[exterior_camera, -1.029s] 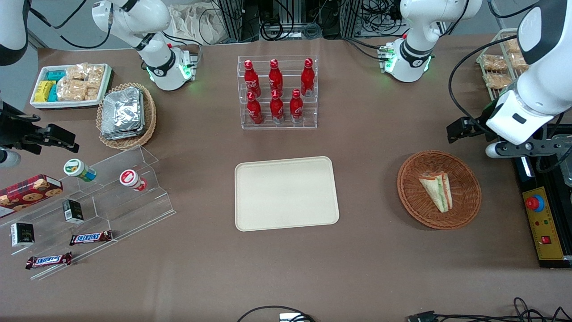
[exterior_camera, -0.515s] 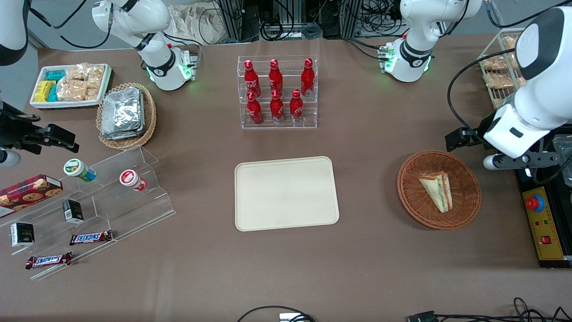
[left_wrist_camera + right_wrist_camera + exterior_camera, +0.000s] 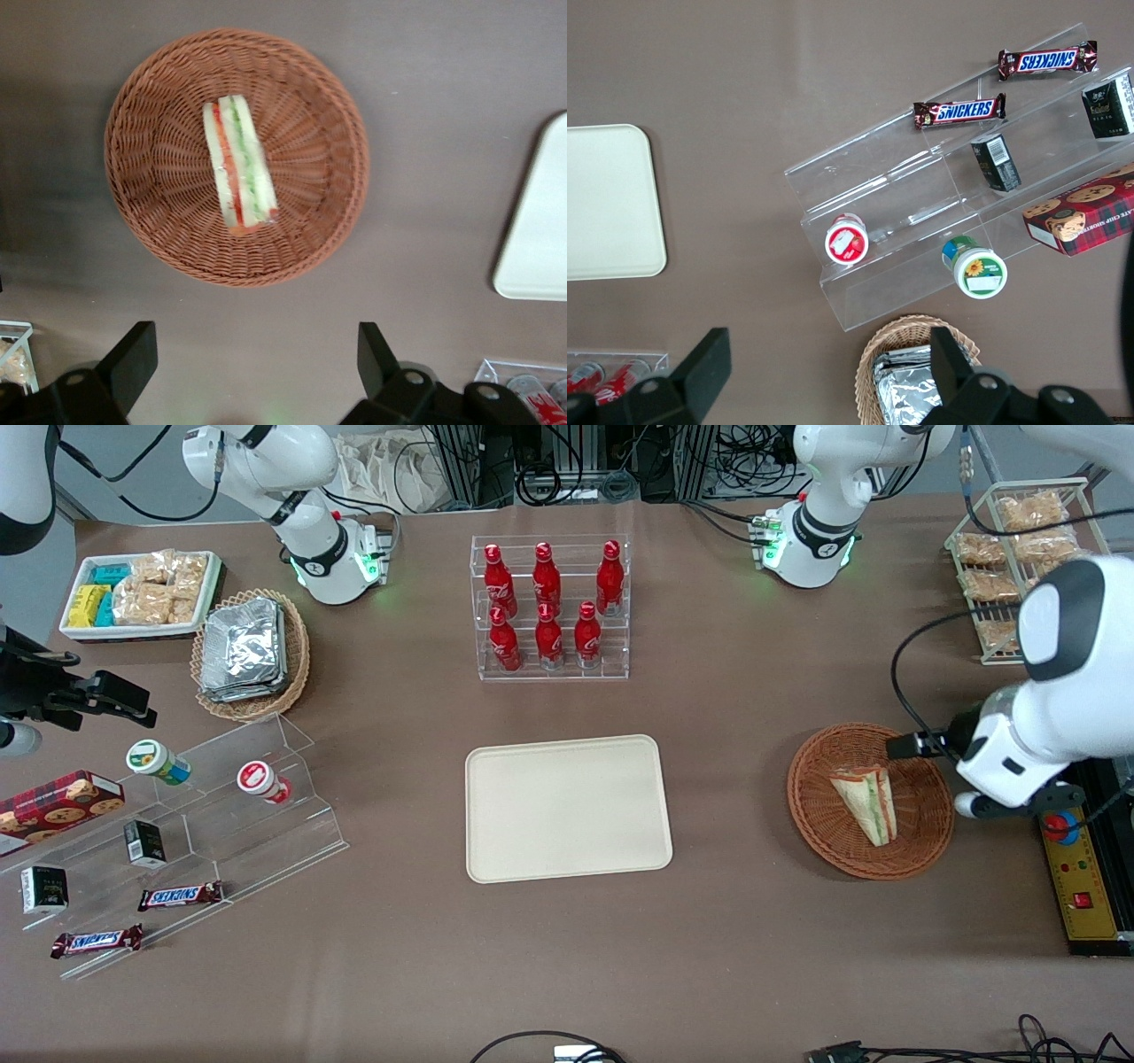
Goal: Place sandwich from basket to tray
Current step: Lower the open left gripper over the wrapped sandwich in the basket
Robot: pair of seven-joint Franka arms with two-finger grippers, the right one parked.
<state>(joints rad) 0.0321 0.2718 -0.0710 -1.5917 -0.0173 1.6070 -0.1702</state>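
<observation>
Bring the spread-open, empty gripper (image 3: 252,354) from just outside the basket (image 3: 815,828) rim over the sandwich (image 3: 867,803) lying in the basket's middle, line the fingers across its narrow width, descend, close gently, then carry toward the tray (image 3: 567,808), well apart from the basket.

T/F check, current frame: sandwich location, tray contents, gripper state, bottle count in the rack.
1. The sandwich lies in the basket. True.
2. The tray holds a sandwich. False: nothing lies on it.
3. The gripper is shut on the sandwich. False: its jaws are open, apart from the sandwich and beside the basket.
4. The rack holds six red bottles. True.
</observation>
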